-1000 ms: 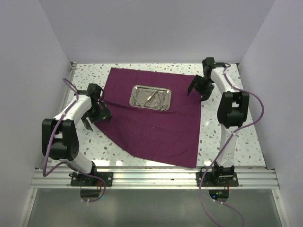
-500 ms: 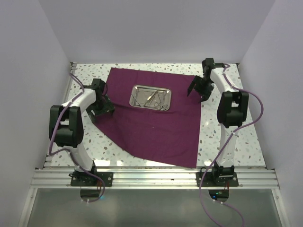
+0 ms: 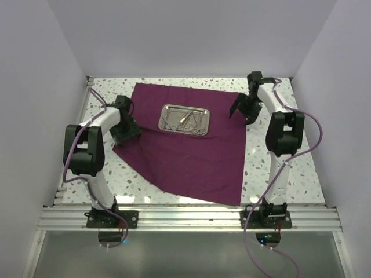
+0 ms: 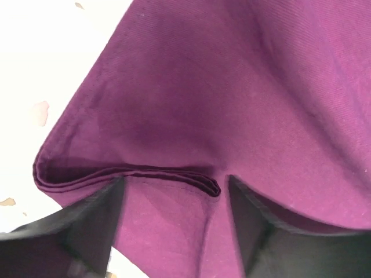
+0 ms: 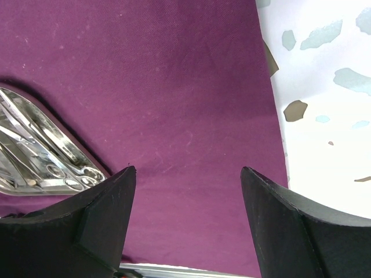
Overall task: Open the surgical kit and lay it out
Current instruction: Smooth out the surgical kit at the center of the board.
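Observation:
The dark purple cloth [image 3: 185,153] lies spread out on the table, with the small steel tray [image 3: 201,123] on its far half. Thin silver instruments [image 3: 181,120] lie inside the tray. My left gripper [image 3: 126,131] is at the cloth's left edge. In the left wrist view it [image 4: 174,179] is open, its fingers either side of a folded-over hem [image 4: 145,174] of the cloth [image 4: 220,87]. My right gripper [image 3: 243,110] is open and empty above the cloth's far right corner [image 5: 191,87]. The tray [image 5: 35,174] with its instruments [image 5: 26,139] shows at the left of that view.
The table is white speckled terrazzo [image 3: 301,168], with walls on three sides. A metal rail [image 3: 185,217] runs along the near edge. Bare table [image 5: 324,116] shows just right of the cloth's edge.
My left gripper has moved down and to the right, from beside the cloth onto its left edge. The right arm, cloth and tray have not moved.

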{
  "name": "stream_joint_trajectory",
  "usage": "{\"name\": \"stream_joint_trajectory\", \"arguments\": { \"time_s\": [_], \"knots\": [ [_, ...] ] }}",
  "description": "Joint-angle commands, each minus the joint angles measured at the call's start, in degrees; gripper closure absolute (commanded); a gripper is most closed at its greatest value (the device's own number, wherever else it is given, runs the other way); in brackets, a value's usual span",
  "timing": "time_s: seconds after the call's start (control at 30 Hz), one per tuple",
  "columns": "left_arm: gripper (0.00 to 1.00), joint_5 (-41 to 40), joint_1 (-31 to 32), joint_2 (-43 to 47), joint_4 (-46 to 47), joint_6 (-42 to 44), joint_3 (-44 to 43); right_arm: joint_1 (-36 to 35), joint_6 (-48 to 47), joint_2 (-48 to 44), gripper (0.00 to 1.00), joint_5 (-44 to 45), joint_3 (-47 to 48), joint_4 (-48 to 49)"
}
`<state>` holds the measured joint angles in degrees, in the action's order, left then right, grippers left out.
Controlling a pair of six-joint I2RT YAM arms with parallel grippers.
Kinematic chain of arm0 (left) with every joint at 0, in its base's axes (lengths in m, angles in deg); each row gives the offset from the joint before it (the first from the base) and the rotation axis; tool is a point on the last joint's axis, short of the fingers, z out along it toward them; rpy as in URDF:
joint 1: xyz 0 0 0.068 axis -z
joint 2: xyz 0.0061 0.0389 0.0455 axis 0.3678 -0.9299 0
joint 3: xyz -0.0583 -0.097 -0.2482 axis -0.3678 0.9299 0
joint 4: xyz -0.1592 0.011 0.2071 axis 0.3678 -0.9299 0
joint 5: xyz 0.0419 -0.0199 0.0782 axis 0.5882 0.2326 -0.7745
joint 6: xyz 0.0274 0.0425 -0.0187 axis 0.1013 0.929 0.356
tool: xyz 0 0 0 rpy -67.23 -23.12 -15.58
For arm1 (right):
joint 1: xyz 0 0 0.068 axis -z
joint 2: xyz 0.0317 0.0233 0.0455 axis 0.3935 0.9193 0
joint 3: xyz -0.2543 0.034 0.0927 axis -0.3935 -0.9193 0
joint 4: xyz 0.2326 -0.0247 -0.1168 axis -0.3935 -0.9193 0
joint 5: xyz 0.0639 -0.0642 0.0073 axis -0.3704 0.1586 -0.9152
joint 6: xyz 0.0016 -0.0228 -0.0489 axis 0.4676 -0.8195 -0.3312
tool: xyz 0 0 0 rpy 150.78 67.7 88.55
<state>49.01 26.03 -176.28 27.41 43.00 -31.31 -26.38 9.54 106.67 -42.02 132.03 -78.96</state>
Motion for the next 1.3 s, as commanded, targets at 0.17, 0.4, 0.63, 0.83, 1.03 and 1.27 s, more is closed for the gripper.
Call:
{"name": "stream_joint_trajectory", "arguments": {
  "time_s": [0.17, 0.4, 0.63, 0.83, 1.03, 1.27],
  "knots": [
    [0.66, 0.59, 0.65, -0.51, 1.51, 1.44, -1.47, 0.30, -0.84, -0.68, 0.24, -1.74, -0.32, 0.28],
    [0.86, 0.42, 0.74, 0.28, 0.90, 1.61, -0.86, 0.30, -0.92, -0.59, 0.25, -1.83, -0.94, 0.37],
    [1.00, -0.11, 0.74, 2.56, 0.81, 1.70, 0.90, 0.30, -0.84, -0.59, 0.25, -2.36, -1.20, 0.54],
    [1.00, -1.43, 0.83, 9.15, -1.82, 0.74, 4.50, 0.21, -0.66, -0.59, 0.25, -2.71, -1.38, 0.81],
    [1.00, -4.50, 0.91, 21.97, -12.62, -1.46, 9.42, 0.04, -0.05, 0.90, 0.26, -3.50, -2.08, 1.68],
    [1.00, -3.54, 0.91, 34.02, -27.57, -3.40, 15.04, -0.31, -0.22, 2.57, 0.26, -3.94, -2.08, 2.04]
  ]
}}
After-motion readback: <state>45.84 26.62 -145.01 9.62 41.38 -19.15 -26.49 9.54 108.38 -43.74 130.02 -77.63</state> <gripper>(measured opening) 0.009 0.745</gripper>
